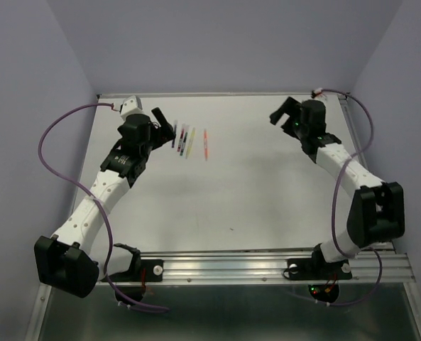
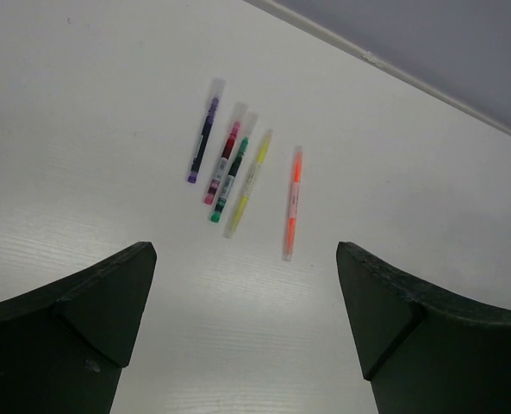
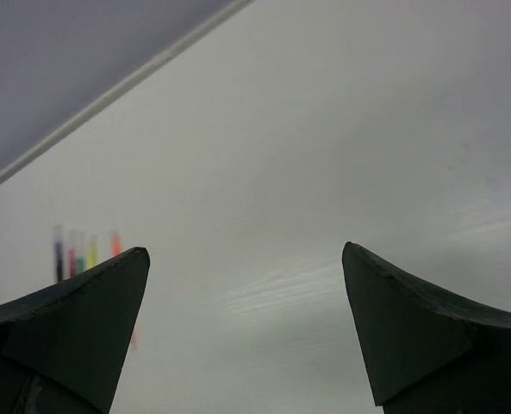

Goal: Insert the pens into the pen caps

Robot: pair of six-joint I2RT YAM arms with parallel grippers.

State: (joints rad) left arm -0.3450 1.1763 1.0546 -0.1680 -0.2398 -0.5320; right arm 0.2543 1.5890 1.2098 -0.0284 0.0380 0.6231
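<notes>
Five pens point(image 2: 230, 177) lie side by side on the desk point(image 2: 83, 103) near the left tool point(image 2: 246, 250), whose jaws stand wide and empty, as do those of the right tool point(image 3: 245, 254), well apart.

White table point(image 1: 267, 199), lilac walls point(image 1: 231, 42), metal rail point(image 1: 224, 266) along near edge

dark blue pen point(image 2: 203, 135), dark red pen point(image 2: 224, 157), green pen point(image 2: 232, 171), yellow pen point(image 2: 249, 183), orange pen point(image 2: 293, 203), white table point(image 2: 83, 112).
</notes>
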